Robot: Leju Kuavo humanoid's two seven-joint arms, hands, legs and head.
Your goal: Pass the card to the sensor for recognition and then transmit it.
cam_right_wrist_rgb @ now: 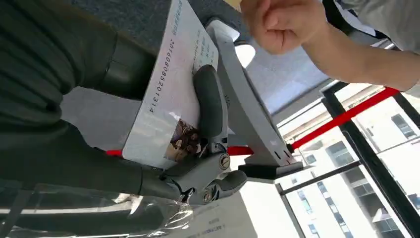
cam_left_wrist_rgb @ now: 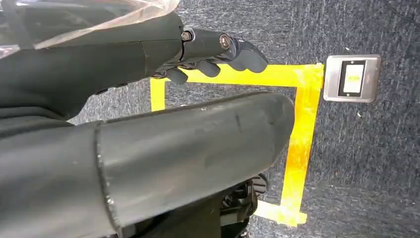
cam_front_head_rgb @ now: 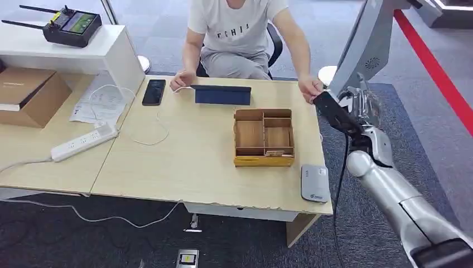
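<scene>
At the right of the head view, the right hand (cam_front_head_rgb: 357, 109) grips the ID card (cam_right_wrist_rgb: 171, 94) beside the person's hand (cam_front_head_rgb: 309, 87). Its fingers (cam_right_wrist_rgb: 210, 101) cover part of the card's photo. The left hand (cam_left_wrist_rgb: 208, 57) hangs over the carpet, fingers open, holding nothing; the card reader (cam_front_head_rgb: 314, 182) lies at the table's (cam_front_head_rgb: 184, 162) lower right corner.

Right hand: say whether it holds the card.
Holding. In the right wrist view the right hand pins the card with a finger.

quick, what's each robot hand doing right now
Left robot hand: fingers open, holding nothing.
Right robot hand: holding the card.
</scene>
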